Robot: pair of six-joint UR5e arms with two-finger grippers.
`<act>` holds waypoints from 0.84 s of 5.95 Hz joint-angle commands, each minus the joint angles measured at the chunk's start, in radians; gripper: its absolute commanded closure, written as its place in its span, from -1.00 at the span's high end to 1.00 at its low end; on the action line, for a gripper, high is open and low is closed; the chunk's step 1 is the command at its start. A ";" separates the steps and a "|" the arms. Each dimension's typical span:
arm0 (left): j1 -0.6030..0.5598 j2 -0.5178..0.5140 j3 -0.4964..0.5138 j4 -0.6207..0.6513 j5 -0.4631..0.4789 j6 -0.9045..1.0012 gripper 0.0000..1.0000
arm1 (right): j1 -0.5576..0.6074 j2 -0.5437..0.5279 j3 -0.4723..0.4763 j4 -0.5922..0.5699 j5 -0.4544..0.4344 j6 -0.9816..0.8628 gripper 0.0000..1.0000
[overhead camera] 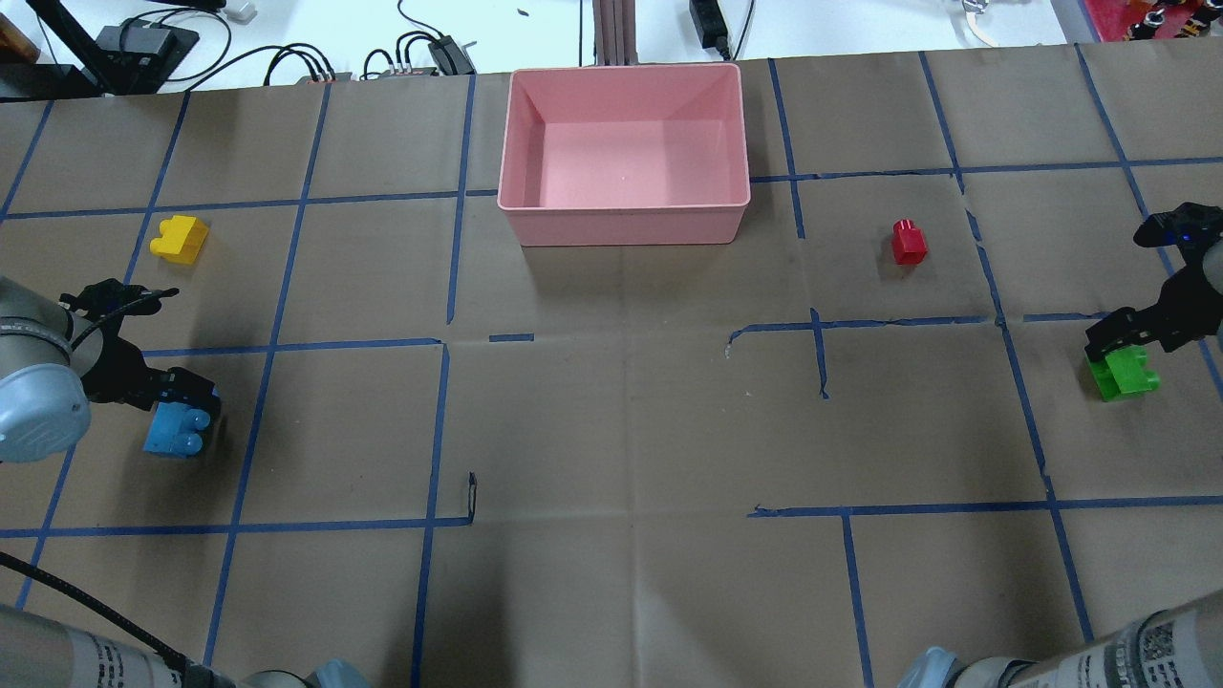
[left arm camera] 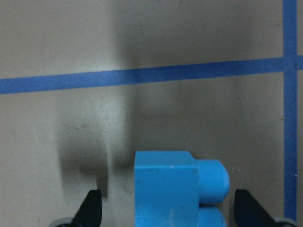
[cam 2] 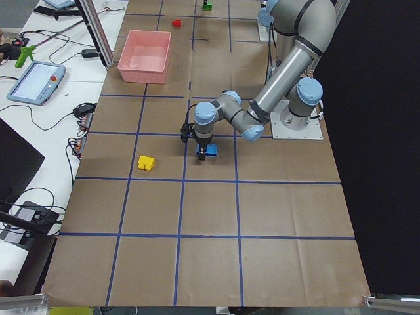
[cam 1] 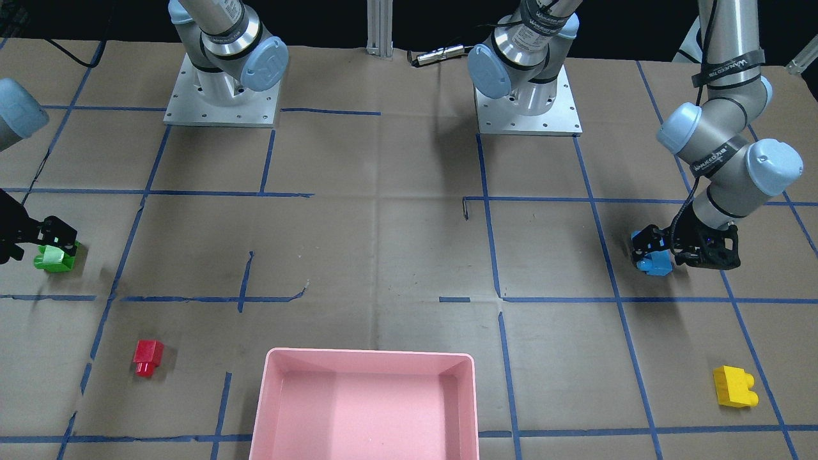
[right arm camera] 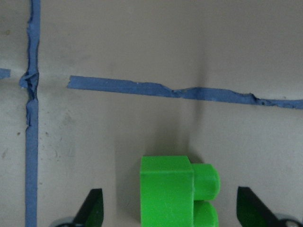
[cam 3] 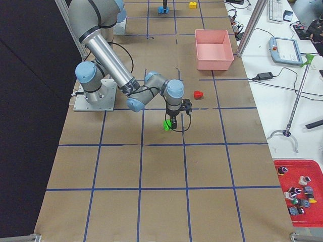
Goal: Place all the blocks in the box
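Brown paper-covered table [overhead camera: 621, 430], gridded with blue tape [overhead camera: 955, 506] that is torn and wrinkled in spots. Aluminium post [cam 1: 378, 29] at one table edge. Cables and adapters [overhead camera: 444, 53] on the white bench beyond. Side benches hold a teach pendant [cam 2: 36, 82], a dark monitor [cam 2: 16, 164], a keyboard [cam 3: 276, 10] and a red tray [cam 3: 313, 171] of small parts.

The table is covered in matt brown paper [cam 1: 383, 255], creased and scuffed, marked with blue tape [cam 1: 192, 193] that is wrinkled and torn at some edges. The box [overhead camera: 626, 227] is smooth pink plastic with a soft sheen. The green block [right arm camera: 166, 189], blue block [left arm camera: 165, 189], red block [cam 1: 148, 356] and yellow block [cam 1: 735, 386] are glossy moulded plastic. The left arm [cam 1: 719, 38] is silvery brushed metal with smooth pale blue caps [cam 1: 776, 167], and the base plates [cam 1: 185, 114] are bare grey metal. The left gripper [left arm camera: 169, 213] and right gripper [right arm camera: 170, 213] have matt black fingers.
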 commanded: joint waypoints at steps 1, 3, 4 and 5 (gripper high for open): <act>-0.003 -0.005 0.000 0.011 -0.005 0.000 0.88 | -0.034 0.022 0.008 -0.010 0.001 -0.015 1.00; -0.003 -0.005 0.003 0.012 -0.025 0.005 0.37 | -0.038 0.025 0.028 -0.015 -0.002 -0.019 1.00; -0.003 -0.004 0.004 0.012 -0.025 0.006 0.03 | -0.039 0.027 0.026 -0.019 -0.001 -0.033 1.00; -0.003 0.005 0.007 0.012 -0.025 0.005 -0.27 | -0.041 0.027 0.019 -0.021 0.005 -0.033 0.99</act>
